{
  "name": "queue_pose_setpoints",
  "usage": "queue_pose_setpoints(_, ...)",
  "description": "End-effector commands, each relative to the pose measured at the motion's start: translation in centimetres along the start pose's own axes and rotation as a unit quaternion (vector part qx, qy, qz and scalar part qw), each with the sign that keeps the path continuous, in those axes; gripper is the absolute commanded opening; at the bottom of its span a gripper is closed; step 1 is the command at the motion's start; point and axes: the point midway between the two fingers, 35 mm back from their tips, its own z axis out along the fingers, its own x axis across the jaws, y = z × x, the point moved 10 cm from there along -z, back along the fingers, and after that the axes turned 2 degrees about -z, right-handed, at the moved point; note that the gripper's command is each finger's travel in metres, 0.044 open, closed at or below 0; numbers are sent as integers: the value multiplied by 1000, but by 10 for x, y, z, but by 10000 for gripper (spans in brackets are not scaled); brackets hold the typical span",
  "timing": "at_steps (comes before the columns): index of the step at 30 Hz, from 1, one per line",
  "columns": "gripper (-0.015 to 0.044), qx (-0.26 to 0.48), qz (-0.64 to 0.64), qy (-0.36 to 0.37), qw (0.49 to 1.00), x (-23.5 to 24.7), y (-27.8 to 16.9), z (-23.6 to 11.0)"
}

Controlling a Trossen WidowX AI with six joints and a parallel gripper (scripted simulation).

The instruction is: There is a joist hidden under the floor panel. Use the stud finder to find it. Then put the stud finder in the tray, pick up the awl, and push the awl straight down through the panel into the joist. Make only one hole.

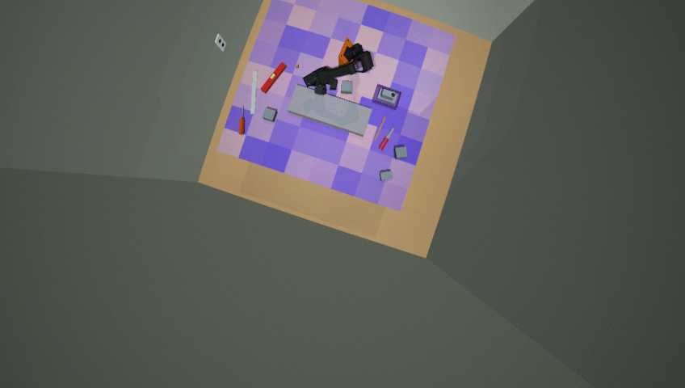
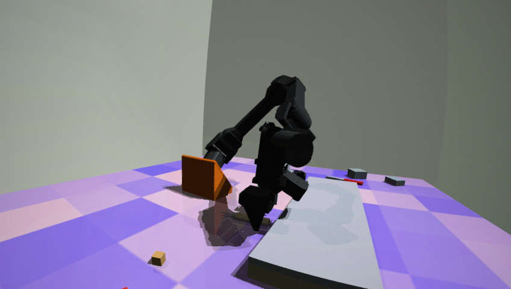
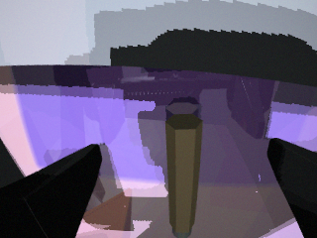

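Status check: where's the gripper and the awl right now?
Gripper open, empty, low over the awl, fingers either side. Awl flat on the floor beside the panel. Stud finder in tray. Nothing blocking.

I see a checkered purple and pink floor (image 1: 307, 149) with a tan border (image 1: 442, 191). Plain grey-green walls (image 2: 107, 71) enclose it; one carries a white outlet plate (image 1: 220, 42). Lighting casts distinct shadows.
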Motion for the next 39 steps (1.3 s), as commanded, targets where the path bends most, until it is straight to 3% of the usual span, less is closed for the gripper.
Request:
queue_pose_setpoints(1,440,0,3,3,1000,1,-1,4)
queue_pose_setpoints(16,46,0,3,3,1000,1,-1,4)
queue_pose_setpoints(25,0,0,3,2,1000,-1,0,-6)
queue_pose_setpoints(39,0,1,4,-1,1000,-3,-5,-96)
